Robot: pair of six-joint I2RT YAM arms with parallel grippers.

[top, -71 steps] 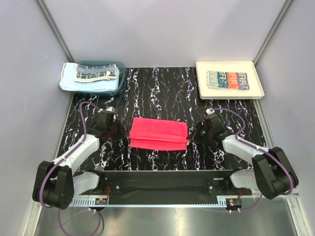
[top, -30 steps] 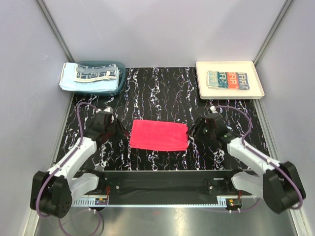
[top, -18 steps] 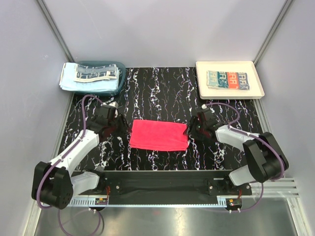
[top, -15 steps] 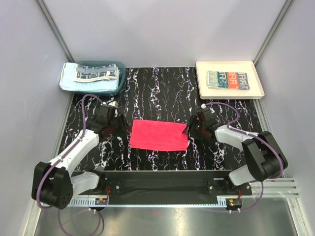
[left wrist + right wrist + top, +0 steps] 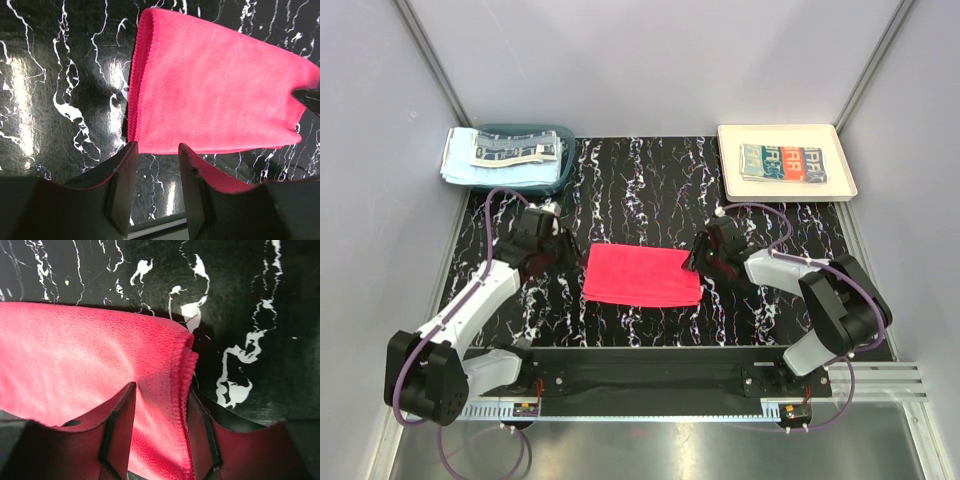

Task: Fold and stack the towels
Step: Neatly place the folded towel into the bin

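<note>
The red towel [image 5: 642, 276] lies folded flat in the middle of the table [image 5: 650, 190], between the two claws. The left claw [image 5: 563, 252] stands just beside the towel's left edge. The right claw [image 5: 692, 257] is at the far right corner of the towel.

The left wrist view shows that the left claw [image 5: 157, 146] is released. Its fingers [image 5: 122, 175] stand apart and only the black table is seen in the gap. The towel [image 5: 215, 95] begins just past the fingertips, apart from them, with its folded edge on the left side.

The right wrist view shows what the top view hides. The right claw [image 5: 161, 390] is over the towel [image 5: 75, 350], and the stitched right edge of the cloth runs in the gap between its fingers [image 5: 117, 430]. These fingers are also apart. The cloth there lies flat, so it is not squeezed.

Only the top view shows the other things. A basket [image 5: 560, 175] at the far left holds a blue towel [image 5: 460, 160] and a patterned towel [image 5: 510, 152]. A tray [image 5: 730, 180] at the far right carries folded towels [image 5: 783, 162]. Both are well apart from the claws.
</note>
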